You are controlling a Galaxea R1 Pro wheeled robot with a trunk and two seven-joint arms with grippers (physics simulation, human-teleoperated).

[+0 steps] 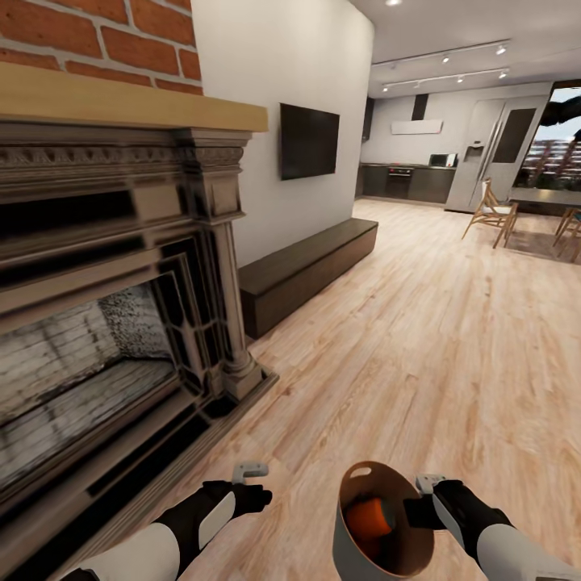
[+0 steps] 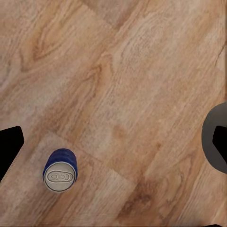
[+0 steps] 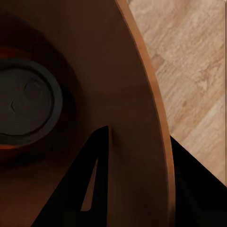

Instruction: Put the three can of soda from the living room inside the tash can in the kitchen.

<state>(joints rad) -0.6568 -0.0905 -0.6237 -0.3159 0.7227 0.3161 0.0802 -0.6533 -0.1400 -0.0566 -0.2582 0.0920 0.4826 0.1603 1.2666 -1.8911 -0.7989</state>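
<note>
Living room with light wood floor; kitchen visible far across the open plan.

Fireplace and low bench stand along the wall. The right end effector is clamped on the rim of the trash can, one finger inside the wall, one outside, holding the brown bin off the floor. An orange soda can lies inside; the count beyond one cannot be confirmed. The left end effector is spread wide and empty above the floor, where a dark blue soda can stands upright, not yet collected. Judgement: collection partly done; carrying to the kitchen remains.
</note>
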